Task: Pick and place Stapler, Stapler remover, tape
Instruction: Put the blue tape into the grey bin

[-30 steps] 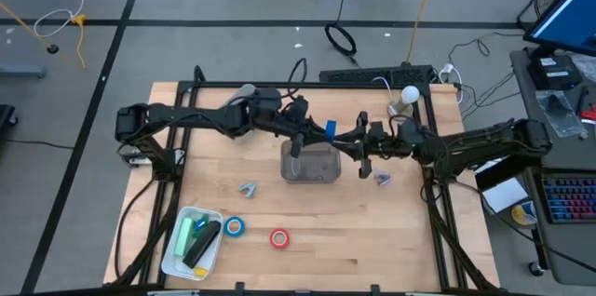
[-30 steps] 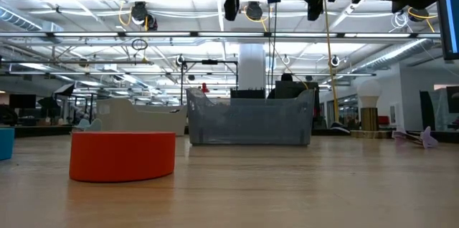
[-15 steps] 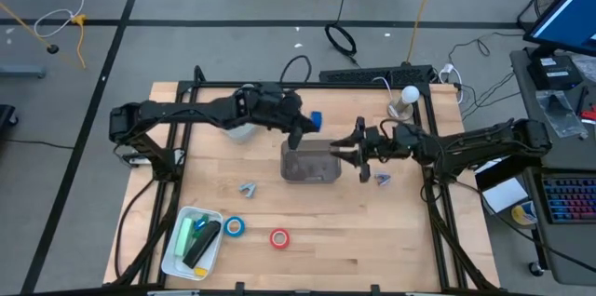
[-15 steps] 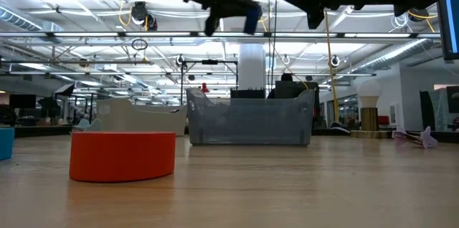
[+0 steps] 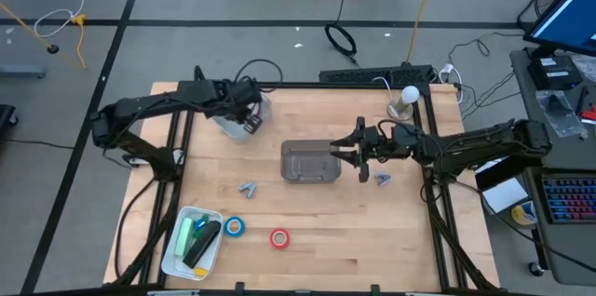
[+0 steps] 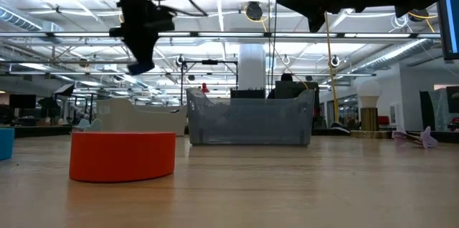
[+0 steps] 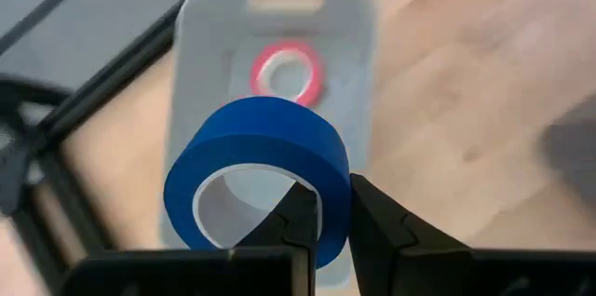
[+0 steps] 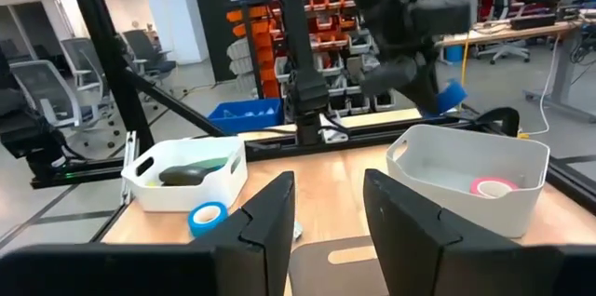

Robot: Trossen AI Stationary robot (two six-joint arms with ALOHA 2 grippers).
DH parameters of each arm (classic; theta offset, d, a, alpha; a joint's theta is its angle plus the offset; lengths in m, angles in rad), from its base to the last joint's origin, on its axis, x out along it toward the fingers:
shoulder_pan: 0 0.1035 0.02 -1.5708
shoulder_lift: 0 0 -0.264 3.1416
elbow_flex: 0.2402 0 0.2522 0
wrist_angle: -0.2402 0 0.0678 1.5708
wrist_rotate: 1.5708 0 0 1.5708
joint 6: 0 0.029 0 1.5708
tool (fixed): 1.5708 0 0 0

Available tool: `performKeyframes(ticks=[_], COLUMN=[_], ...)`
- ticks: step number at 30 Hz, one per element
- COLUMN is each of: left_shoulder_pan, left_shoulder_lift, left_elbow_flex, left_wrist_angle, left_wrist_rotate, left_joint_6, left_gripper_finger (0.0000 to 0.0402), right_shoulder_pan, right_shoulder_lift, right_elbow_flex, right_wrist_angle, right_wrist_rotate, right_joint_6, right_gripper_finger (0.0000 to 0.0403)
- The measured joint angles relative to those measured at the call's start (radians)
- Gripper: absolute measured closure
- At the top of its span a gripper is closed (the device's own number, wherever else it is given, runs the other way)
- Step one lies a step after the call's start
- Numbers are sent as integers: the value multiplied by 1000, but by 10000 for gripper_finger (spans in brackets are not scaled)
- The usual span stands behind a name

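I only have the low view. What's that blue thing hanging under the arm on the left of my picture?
Observer: The left gripper is shut on a blue tape roll, pinching its wall.
Operator: What's underneath?
Observer: A pale bin with one red tape roll inside.
Operator: And the other arm?
Observer: The right gripper is open and empty at the end of the grey bin.

Overhead view of the wooden desk (image 5: 372, 231). Left tool (image 5: 250, 121) above a pale bin (image 5: 231, 127) near the far-left corner; right tool (image 5: 337, 152) over a grey bin (image 5: 310, 162) at centre. Near the front edge: white tray (image 5: 191, 241), blue tape roll (image 5: 234, 227), red tape roll (image 5: 279, 237).
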Motion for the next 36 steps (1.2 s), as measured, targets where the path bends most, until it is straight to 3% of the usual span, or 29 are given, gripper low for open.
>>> performKeyframes(ticks=[17,28,36], left_shoulder_pan=[247,280,288], left_shoulder_lift=[267,403,416], left_elbow_flex=[0,0,0], left_wrist_angle=[39,46,57], left_wrist_rotate=[169,180,199], left_joint_6=[145,152,148], left_gripper_finger=[366,366,346], right_shoulder_pan=[-25,-25,-25], right_shoulder_lift=[0,0,0], right_elbow_flex=[0,0,0], right_wrist_angle=[3,3,3], right_wrist_rotate=[-3,-4,-4], right_joint_6=[28,27,27], right_gripper_finger=[282,286,286])
